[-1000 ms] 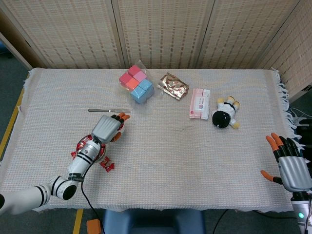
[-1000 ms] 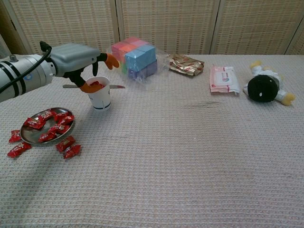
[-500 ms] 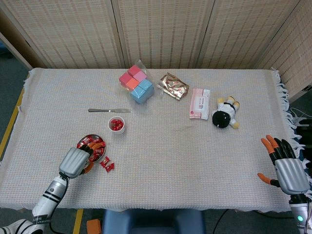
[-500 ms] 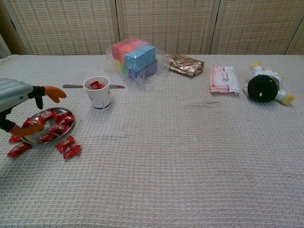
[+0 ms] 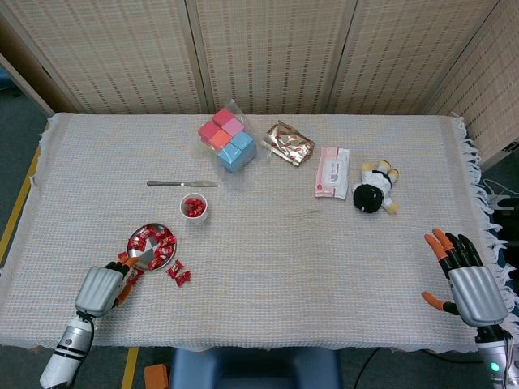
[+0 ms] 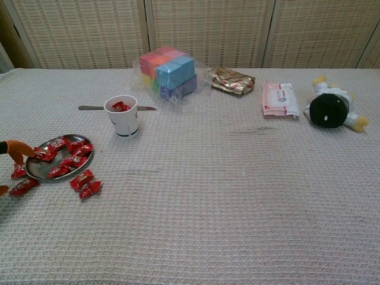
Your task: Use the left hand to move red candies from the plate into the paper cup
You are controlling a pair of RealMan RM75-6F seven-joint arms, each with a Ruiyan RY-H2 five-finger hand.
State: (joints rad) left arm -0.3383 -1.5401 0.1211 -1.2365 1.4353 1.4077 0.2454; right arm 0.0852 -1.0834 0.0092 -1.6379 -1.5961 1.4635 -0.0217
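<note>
So our left hand (image 5: 101, 289) is down at the near-left corner of the table (image 5: 268, 267), just short of the plate (image 5: 143, 256), and from the head view we mostly see the grey back of it with orange fingertips poking toward the plate rim. In the chest view only a fingertip or two shows at the left edge, right beside a candy at the plate's rim, so we honestly can't tell whether the fingers are apart or pinched on something. The plate is still loaded with red candies (image 6: 64, 155), and a few loose ones (image 6: 85, 183) are lying on the cloth just in front of it, plus a couple off its left side. The paper cup (image 6: 123, 116) stands upright a bit behind and to the right of the plate, with red candy showing inside. A butter knife (image 5: 182, 184) lies flat just behind the cup. Our right hand (image 5: 463, 277) hovers over at the near-right edge, fingers spread and holding nothing. Further back we've got the bagged colored blocks (image 5: 228, 138), a shiny snack packet (image 5: 288, 143), a pink wipes pack (image 5: 332, 171) and a little plush toy (image 5: 375, 189).
</note>
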